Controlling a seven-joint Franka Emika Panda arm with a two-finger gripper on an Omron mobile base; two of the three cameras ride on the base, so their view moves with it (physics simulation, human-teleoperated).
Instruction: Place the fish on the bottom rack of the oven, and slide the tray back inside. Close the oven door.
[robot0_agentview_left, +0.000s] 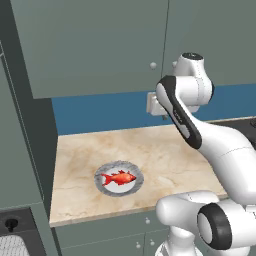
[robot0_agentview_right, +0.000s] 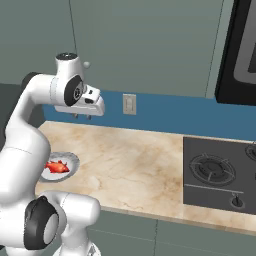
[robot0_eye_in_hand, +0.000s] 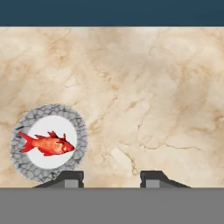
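Fish (robot0_agentview_left: 119, 177), bright red-orange, lies flat in the middle of a round grey plate (robot0_agentview_left: 119, 167) on the marble surface (robot0_agentview_left: 165, 150). In the left base view its long axis runs roughly across the plate, parallel to the surface's front edge, with the forked tail toward the tall cabinet side and the head toward the robot arm. The plate sits near the front edge of the surface, well apart from the blue back wall (robot0_agentview_left: 100, 112).

The gripper (robot0_agentview_right: 82, 116) hangs in the air above the surface, beyond the plate and off to its side, touching nothing. In the hand view the two dark fingertips (robot0_eye_in_hand: 70, 178) stand wide apart with bare marble between them, and the plate lies just beside the one nearer it.

Away from the plate, past open marble, a black cooktop (robot0_agentview_right: 220, 172) is set into the surface. A white wall outlet (robot0_agentview_right: 129, 104) sits on the blue wall, under grey-green upper cabinets (robot0_agentview_right: 145, 45).
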